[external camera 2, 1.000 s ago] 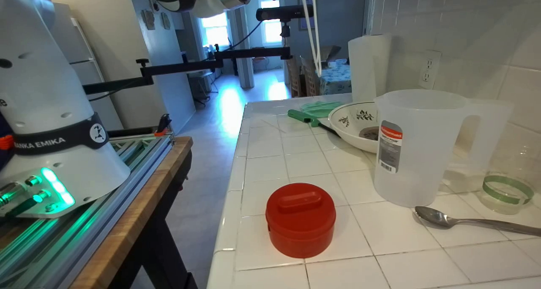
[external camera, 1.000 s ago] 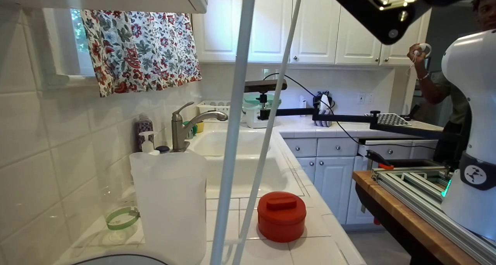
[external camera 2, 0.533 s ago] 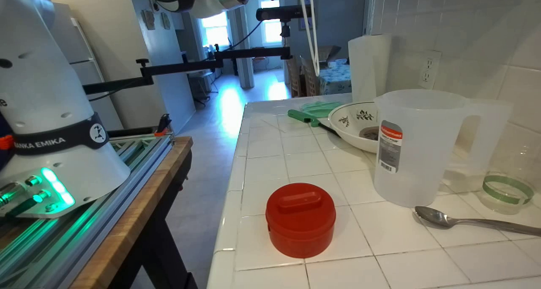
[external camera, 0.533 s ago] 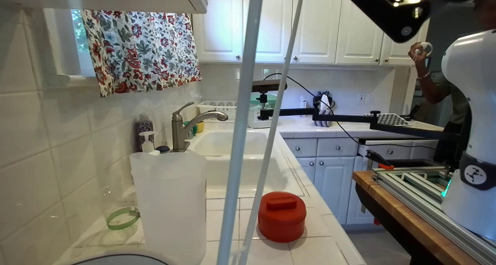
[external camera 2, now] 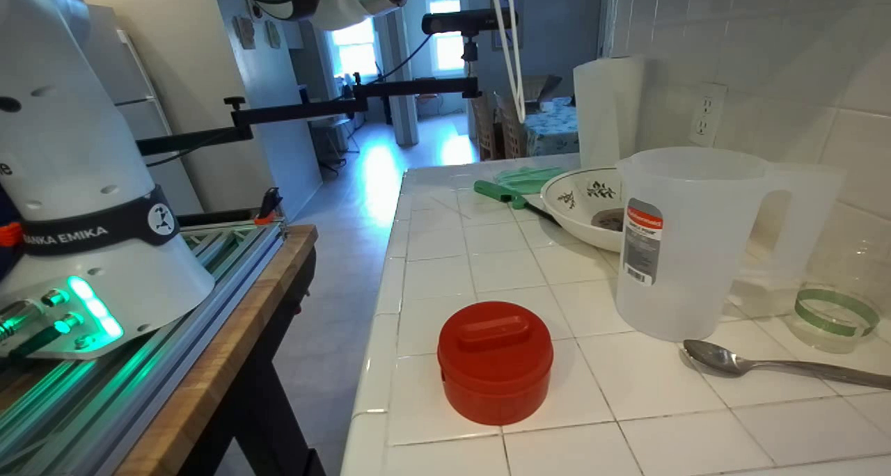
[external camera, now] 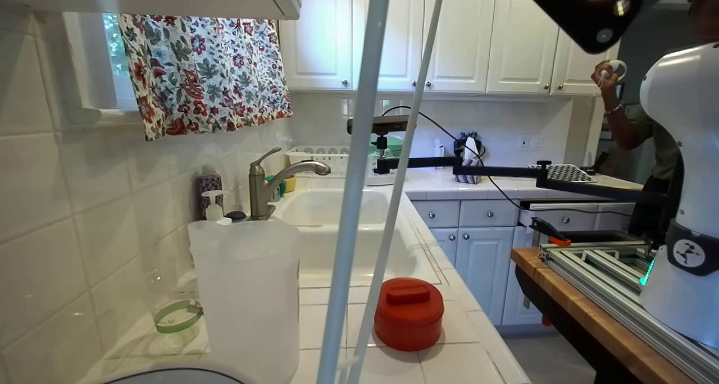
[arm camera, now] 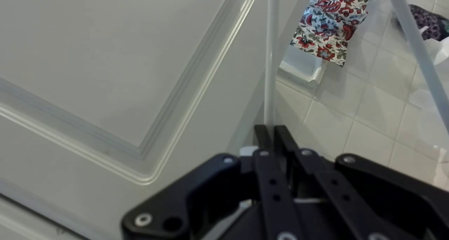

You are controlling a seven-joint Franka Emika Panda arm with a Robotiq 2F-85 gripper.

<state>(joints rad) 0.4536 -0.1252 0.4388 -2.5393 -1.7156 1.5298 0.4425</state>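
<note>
My gripper (arm camera: 270, 128) is closed around a thin white rod (arm camera: 270, 57), which runs away from between the black fingertips in the wrist view. A second pale leg (arm camera: 419, 52) slants down at the right there. In both exterior views two long pale legs (external camera: 354, 176) hang from above, like a narrow loop (external camera 2: 511, 58) meeting at its lower end. The fingertips are outside both exterior views; a black part of the arm's end (external camera: 592, 27) shows at the top. On the counter below stands a red lidded pot (external camera 2: 495, 365), apart from the loop.
A translucent pitcher (external camera 2: 689, 253), a spoon (external camera 2: 779, 369), a green-banded jar (external camera 2: 835, 316) and a patterned bowl (external camera 2: 585, 225) share the tiled counter. The sink (external camera: 359, 249) and faucet (external camera: 261, 193) lie beyond. A white cabinet door (arm camera: 105, 57) and floral curtain (arm camera: 329, 26) are near the gripper.
The hanging pale legs and the black end of the arm have shifted a little toward the robot's base. The red pot and the other counter things stay put.
</note>
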